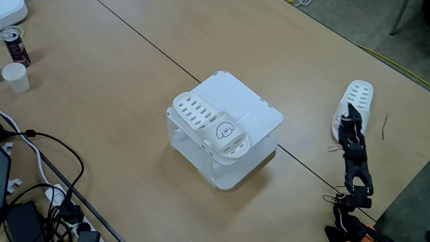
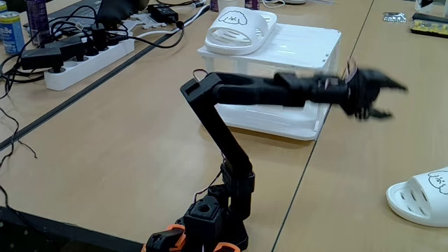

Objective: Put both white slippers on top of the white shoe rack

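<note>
1. Where the pale wooden table [image 1: 121,114] meets its dark centre seam, the white shoe rack [image 1: 252,111] stands upright, a square two-tier stand with rounded corners; it also appears in another fixed view [image 2: 308,52].
2. One white slipper [image 1: 211,128] lies flat on the rack's top, along its left edge in a fixed view, slotted vents up and the puppy face drawing toward the camera; in another fixed view it sits at the rack's far left corner [image 2: 238,29].
3. The second white slipper [image 1: 356,99] rests on the table well apart from the rack, to its right in a fixed view, and at the lower right edge in another fixed view [image 2: 423,197].
4. The black arm [image 2: 231,150] rises from its base and reaches level across the front of the rack.
5. The gripper [image 2: 385,100] is motion-blurred; its fingers appear parted with nothing between them. In a fixed view it overlaps the second slipper's near end [image 1: 349,119]; but is well above it, not touching.
6. A power strip [image 2: 87,56], cables, a can [image 1: 15,46] and a paper cup [image 1: 16,76] occupy the table's margins.
</note>
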{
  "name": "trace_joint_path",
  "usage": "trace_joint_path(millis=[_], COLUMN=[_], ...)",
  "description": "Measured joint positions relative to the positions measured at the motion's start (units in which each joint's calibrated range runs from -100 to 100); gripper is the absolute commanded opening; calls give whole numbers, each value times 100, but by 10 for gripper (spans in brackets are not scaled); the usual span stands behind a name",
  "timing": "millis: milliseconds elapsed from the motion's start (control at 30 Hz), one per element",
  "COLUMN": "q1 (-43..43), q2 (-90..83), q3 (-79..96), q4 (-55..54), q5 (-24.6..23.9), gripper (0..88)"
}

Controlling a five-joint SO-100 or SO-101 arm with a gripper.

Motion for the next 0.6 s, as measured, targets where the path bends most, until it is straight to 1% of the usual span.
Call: trace_joint_path(millis=[133,267,433,600], q1=[210,285,337,330], q2=[41,454,1295,2227], q3=[1303,2093,2183,2013], q4=[-1150,-2326,-3536,-4189], q5=[0,0,0,0], gripper=[227,228,228,228])
